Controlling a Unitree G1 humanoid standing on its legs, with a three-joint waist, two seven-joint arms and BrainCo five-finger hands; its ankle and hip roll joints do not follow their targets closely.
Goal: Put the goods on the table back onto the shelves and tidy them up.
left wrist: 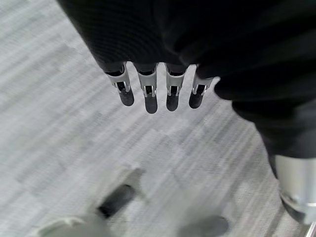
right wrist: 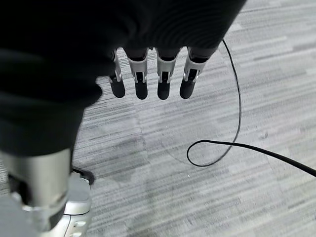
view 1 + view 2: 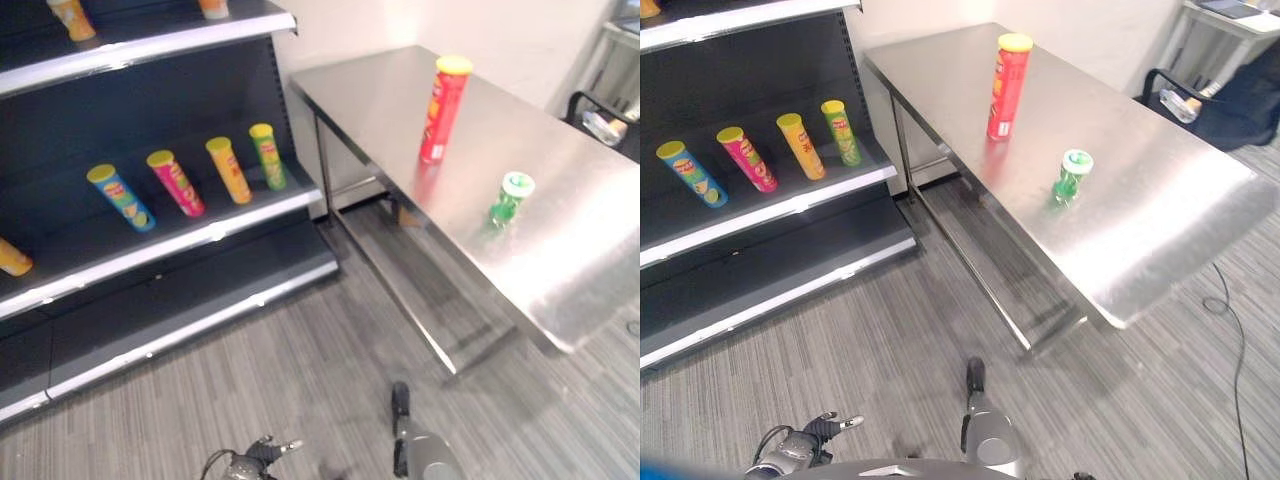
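The red can (image 3: 443,108) looks light and stiff, a tall tube that would tip easily; I'd take it round the middle, fingers on one side and thumb on the other. It stands upright at the far part of the steel table (image 3: 1160,230), red with a yellow lid. Nearer and to its right stands a small green bottle (image 3: 510,198) with a pale cap, likely slippery; grip its body. Similar cans (image 3: 800,146) lie on the shelf (image 3: 170,248) to the left. Both hands hang low over the floor, left hand (image 1: 148,91) and right hand (image 2: 148,79) with fingers straight and empty.
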